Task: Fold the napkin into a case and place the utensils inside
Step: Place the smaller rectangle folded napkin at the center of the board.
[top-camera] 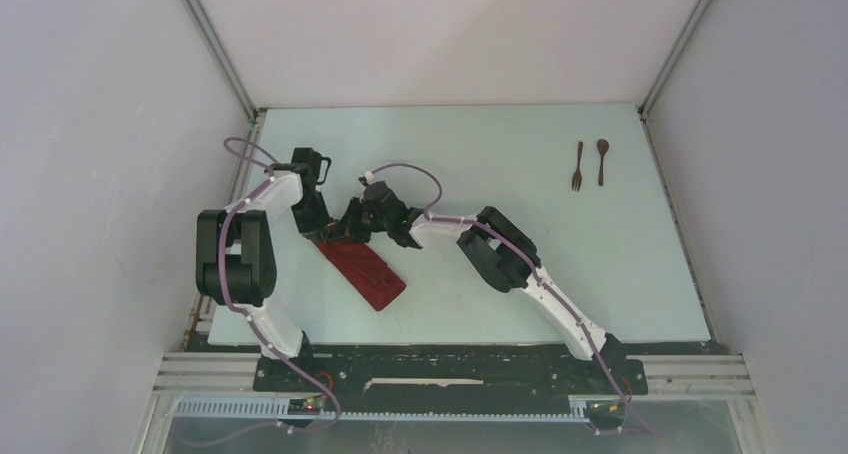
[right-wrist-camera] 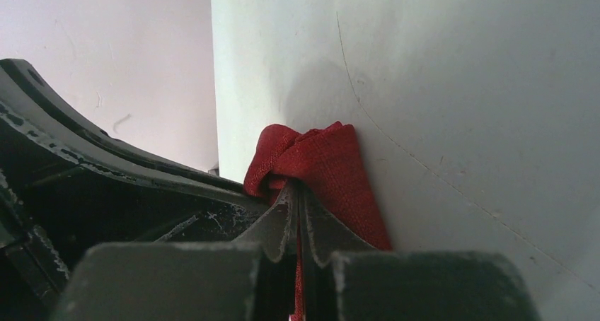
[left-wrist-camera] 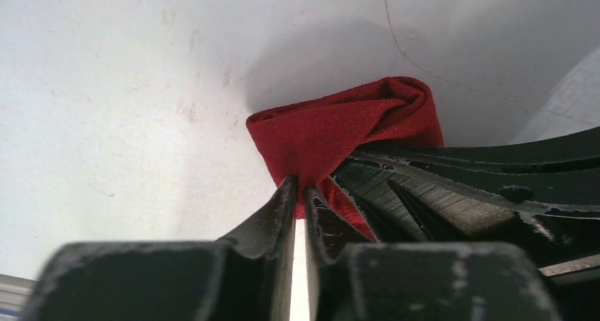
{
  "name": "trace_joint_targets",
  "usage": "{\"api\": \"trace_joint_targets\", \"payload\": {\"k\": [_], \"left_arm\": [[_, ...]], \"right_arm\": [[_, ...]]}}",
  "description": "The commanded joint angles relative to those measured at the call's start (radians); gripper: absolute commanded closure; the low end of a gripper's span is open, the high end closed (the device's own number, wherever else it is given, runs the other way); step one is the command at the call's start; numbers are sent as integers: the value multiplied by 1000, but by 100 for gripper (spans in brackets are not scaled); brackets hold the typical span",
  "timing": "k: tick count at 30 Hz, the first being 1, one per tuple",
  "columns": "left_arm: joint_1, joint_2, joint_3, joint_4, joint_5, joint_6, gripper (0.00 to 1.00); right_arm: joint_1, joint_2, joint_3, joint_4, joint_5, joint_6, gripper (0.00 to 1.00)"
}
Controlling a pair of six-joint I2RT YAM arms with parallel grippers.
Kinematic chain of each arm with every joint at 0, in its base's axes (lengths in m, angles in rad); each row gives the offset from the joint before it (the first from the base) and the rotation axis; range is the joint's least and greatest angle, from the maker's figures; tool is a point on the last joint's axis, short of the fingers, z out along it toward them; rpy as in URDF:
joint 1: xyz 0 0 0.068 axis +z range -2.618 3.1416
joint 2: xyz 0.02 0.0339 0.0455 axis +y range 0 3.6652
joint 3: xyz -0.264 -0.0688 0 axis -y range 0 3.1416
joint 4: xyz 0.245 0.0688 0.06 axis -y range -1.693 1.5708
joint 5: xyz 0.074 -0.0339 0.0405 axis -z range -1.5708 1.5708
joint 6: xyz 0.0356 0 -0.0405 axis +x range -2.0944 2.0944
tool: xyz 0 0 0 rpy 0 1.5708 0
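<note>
Inward, elbows out: left gripper (left-wrist-camera: pixel 298 188) and right gripper (right-wrist-camera: pixel 298 191) tight on the napkin (top-camera: pixel 366 270).

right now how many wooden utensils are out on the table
2. A small dark brown wooden fork lies at the far right; the matching wooden spoon lies just right of it, not touching. None shows elsewhere.

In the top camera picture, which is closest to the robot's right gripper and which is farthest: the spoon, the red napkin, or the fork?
1. The red napkin: pinched in the right gripper.
2. The fork: off at the far right.
3. The spoon: just past the fork, farther right.
</note>
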Motion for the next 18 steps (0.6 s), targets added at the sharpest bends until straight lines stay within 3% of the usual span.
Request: {"api": "trace_joint_targets", "payload": {"k": [1, 5, 9, 13, 18], "left_arm": [[-2, -5, 32, -4, -57, 20, 80], [-3, 2, 49, -10, -57, 25, 84], [-8, 1, 57, -7, -49, 33, 99], [-35, -50, 44, -2, -48, 52, 100], [-48, -46, 43, -6, 162, 74, 100]], "right_arm": [[13, -14, -31, -71, -1, -21, 98], [16, -15, -30, -68, -2, -23, 98], [21, -15, -30, -65, -4, -27, 98], [28, -14, -21, -54, -20, -56, 98], [48, -16, -26, -45, -36, -102, 98]]}}
